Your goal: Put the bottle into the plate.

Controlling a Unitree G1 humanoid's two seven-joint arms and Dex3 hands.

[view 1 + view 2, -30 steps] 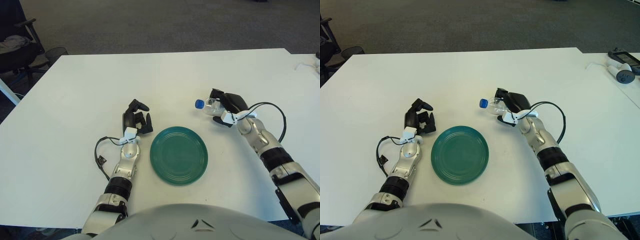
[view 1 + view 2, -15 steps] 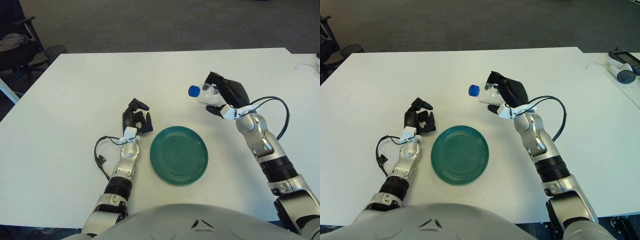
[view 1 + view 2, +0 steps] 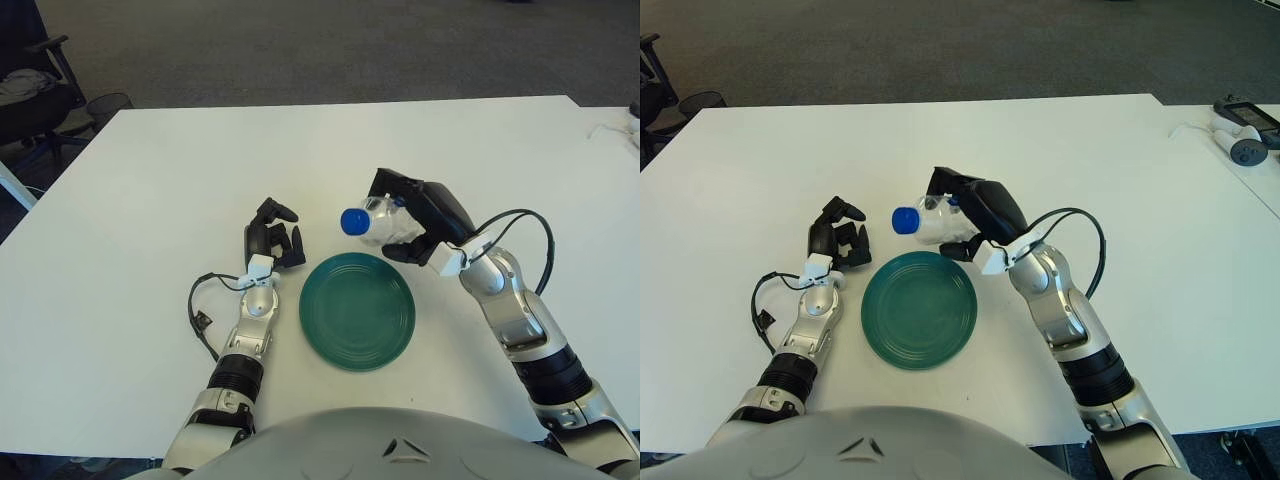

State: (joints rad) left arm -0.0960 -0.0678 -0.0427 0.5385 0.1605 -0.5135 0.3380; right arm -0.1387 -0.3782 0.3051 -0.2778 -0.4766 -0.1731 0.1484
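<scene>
White desk (image 3: 150, 180) fills most of view, dark carpet floor (image 3: 300, 45) beyond far edge. Green plate (image 3: 358, 310) lies flat on desk near front edge, centre. Black cable loop (image 3: 200, 305) on desk left of plate. Small devices (image 3: 1243, 128) with white cord at far right.

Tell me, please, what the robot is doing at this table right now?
The right robot hand grips a clear plastic bottle with a blue cap, carried on its side with the cap pointing to the robot's left, at the far edge of the round green plate. The bottle is not yet set down in the plate. The left robot hand shows just left of the plate, fingers curled, holding nothing.
</scene>
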